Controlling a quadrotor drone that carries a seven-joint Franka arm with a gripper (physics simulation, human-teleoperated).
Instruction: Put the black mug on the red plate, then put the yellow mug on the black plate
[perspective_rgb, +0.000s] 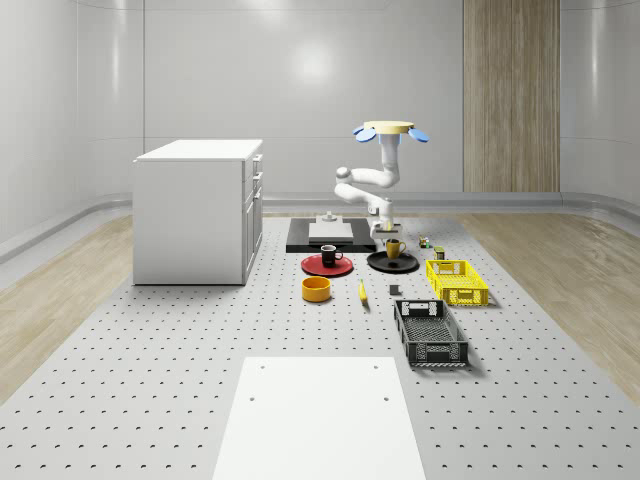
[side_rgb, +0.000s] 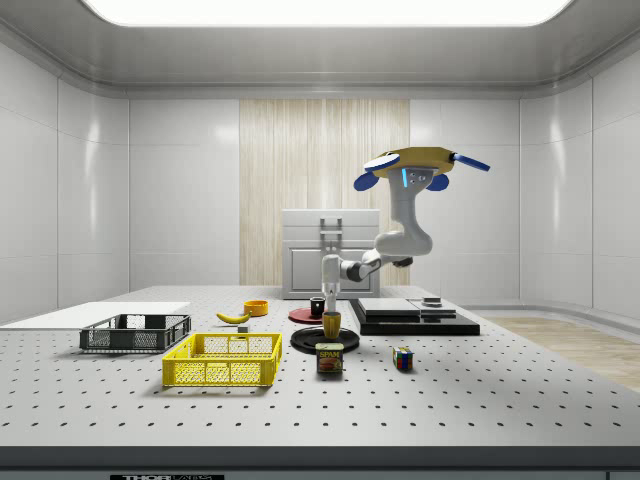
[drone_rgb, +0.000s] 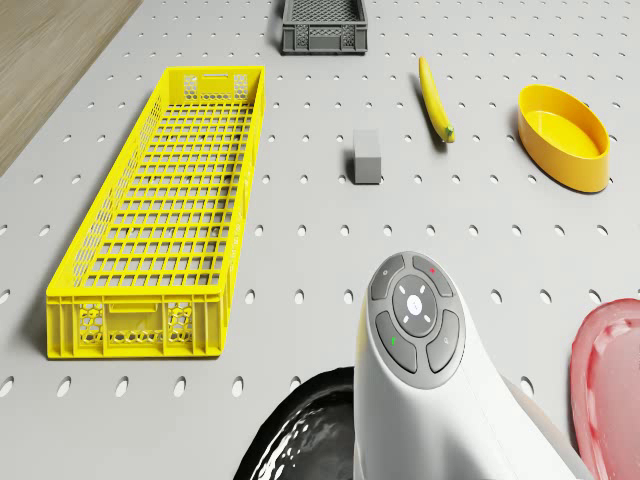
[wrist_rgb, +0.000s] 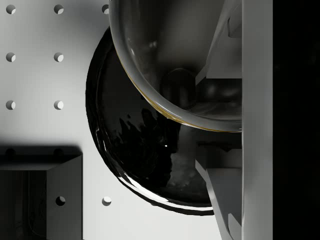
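Gripper (side_rgb: 331, 306) over round yellow mug (perspective_rgb: 394, 248) on glossy black plate (perspective_rgb: 380, 265).

We see glossy black plate (wrist_rgb: 135, 150), matt perforated metal worktop (drone_rgb: 300, 200), yellow plastic mesh crate (drone_rgb: 160, 220), wood-panelled wall (perspective_rgb: 510, 95).

We are seeing the arm (drone_rgb: 440, 400) covering part of the black plate (drone_rgb: 300, 440), with the picture's edge cropping both. The red plate (drone_rgb: 610, 380) is being cut off too. The yellow mug (wrist_rgb: 170, 60) is partly hiding behind a finger (wrist_rgb: 257, 120).
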